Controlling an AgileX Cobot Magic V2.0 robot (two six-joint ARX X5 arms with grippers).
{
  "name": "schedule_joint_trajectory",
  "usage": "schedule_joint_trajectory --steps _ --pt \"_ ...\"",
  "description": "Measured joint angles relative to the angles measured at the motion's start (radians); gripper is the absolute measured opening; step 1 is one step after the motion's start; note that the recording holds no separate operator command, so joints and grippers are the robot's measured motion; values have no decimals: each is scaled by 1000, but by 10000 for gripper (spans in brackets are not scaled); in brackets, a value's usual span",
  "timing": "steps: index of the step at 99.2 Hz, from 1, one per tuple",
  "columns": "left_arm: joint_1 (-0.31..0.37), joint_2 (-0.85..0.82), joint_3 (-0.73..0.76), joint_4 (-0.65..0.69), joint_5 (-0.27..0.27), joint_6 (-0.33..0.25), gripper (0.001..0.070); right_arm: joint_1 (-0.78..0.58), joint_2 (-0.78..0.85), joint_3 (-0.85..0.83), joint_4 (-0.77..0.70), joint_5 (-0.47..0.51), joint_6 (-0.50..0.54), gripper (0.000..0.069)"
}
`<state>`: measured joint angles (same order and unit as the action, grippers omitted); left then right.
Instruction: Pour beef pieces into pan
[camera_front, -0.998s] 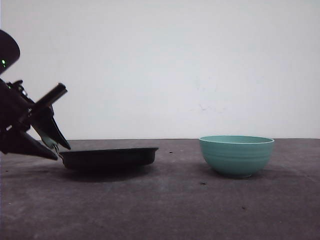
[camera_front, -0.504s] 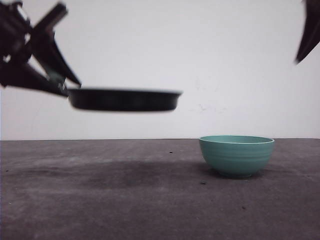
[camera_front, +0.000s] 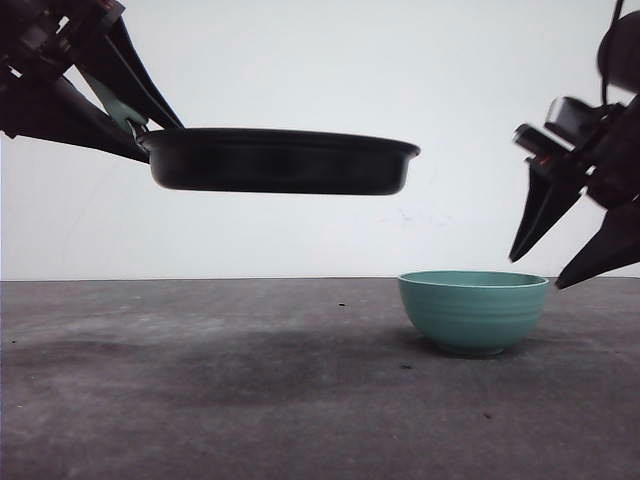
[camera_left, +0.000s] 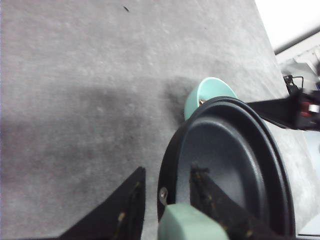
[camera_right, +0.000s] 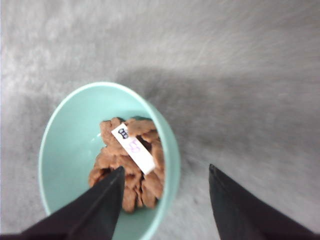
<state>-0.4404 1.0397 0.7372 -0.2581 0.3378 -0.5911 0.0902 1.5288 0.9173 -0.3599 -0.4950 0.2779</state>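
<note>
The black pan (camera_front: 280, 160) hangs level in the air at the upper left, high above the table. My left gripper (camera_front: 160, 142) is shut on its mint-green handle (camera_left: 187, 225), and the inside of the pan (camera_left: 235, 160) is bare. The beef pieces (camera_right: 130, 170) lie heaped in the teal bowl (camera_front: 473, 310), which stands on the table at the right, with a white label (camera_right: 134, 148) on top of them. Just above the bowl's right rim my right gripper (camera_front: 537, 273) is open. In the right wrist view the right gripper (camera_right: 166, 169) straddles the rim of the bowl (camera_right: 70, 145), touching nothing.
The dark grey table (camera_front: 250, 400) runs to a white back wall. The pan's far edge overhangs the bowl (camera_left: 202, 95) in the left wrist view. A few dark specks dot the table surface.
The left gripper lifted the pan off the table, then carried it right and nearer the bowl. The right gripper came down from the top right to just above the bowl.
</note>
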Motion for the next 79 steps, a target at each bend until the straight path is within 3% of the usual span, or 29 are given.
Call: schedule_joint_trajectory --steps 10,39,79 --pt "-8 0 0 0 -1 0 133 14 25 0 39 2 20 297" --pt "-29 0 0 -31 -1 0 133 28 53 0 97 100 43 30" --pt "-39 0 0 -45 -2 4 133 39 40 0 135 32 41 12"
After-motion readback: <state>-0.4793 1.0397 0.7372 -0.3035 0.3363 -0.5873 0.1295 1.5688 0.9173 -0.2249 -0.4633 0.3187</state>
